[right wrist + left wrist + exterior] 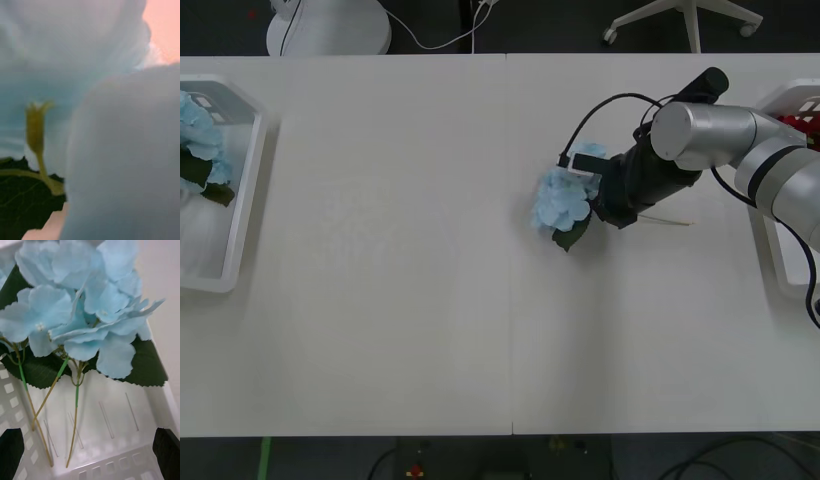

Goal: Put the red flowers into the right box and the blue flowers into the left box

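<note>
Blue flowers (pixel 563 200) at the table's (pixel 400 300) centre, slightly right of the seam: one pale hydrangea head with a dark leaf (pixel 571 236) at its near edge, lying on the white surface. Your right gripper (pixel 595 180) is at this head, its black wrist body pressed against the flower's right side, the silver arm reaching in from the right. A thin pale stem (pixel 670 221) runs out to the right from under the wrist, flat on the table. You cannot tell whether the right jaws are spread or pinching; in the right wrist view, blurred blue petals (pixel 75 56) sit hard against the lens, with a yellow-green stalk (pixel 36 131) and a dark leaf (pixel 26 198) beside them.

Left box (pixel 242 190) at the table's far-left edge: it holds more blue flowers (pixel 198 125) with dark leaves at its far end. In the left wrist view you look straight into this tray (pixel 112 435), where the blue heads (pixel 82 303) rest on broad serrated leaves (pixel 148 367) and three thin stems (pixel 76 420) trail across the white floor toward the slotted wall. Your left gripper (pixel 90 450) hangs over the tray, its black fingertips (pixel 167 448) at the two corners, jaws spread and holding nothing.

Right box (pixel 788 100) at the right edge, partly behind the right arm: red flowers (pixel 802 122) show inside it.
</note>
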